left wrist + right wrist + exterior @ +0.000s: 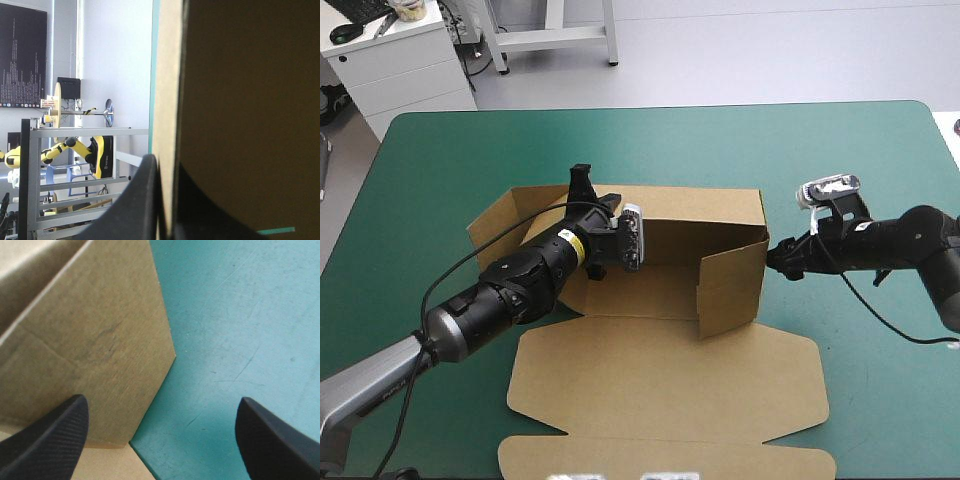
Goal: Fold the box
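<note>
Mid-table, the box (670,400) is half formed: back and right walls stand, left flap apparently not raised, lid flat. The left gripper (162,167) pinches the back wall; the right gripper (161,402) stands open beside the right wall.

The left arm (510,290) covers part of the box (720,230), so some of its back wall and floor are hidden. The box's big front flap is cut off at the bottom of the high view. In the left wrist view the box blocks nearly all of the table (275,230).
</note>
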